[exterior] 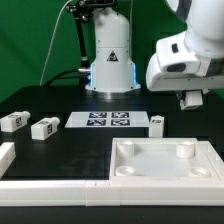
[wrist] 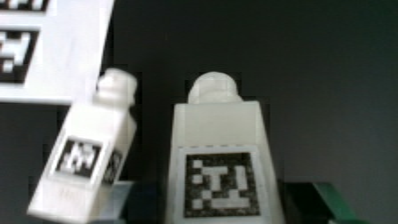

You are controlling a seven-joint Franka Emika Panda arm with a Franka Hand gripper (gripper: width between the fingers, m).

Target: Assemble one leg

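White and stubby, the leg (exterior: pixel 156 124) lies on the black worktop (exterior: pixel 60 150), just off the marker board (exterior: pixel 108 120) on the exterior view's right, beyond the tabletop (exterior: pixel 165 160). The hand (exterior: pixel 190 100) hangs raised nearby, pointing down, with its fingers closed on a second leg. In the wrist view the first leg (wrist: pixel 93 140) lies tilted close beside it. A third leg (exterior: pixel 43 127) and a fourth leg (exterior: pixel 12 122) lie far left.

The leg (wrist: pixel 217 140) looks smooth matt white plastic, its tag (wrist: pixel 221 182) printed black; the tabletop (exterior: pixel 165 162), five o'clock in the exterior view, same plastic; table (exterior: pixel 60 150) matt black.
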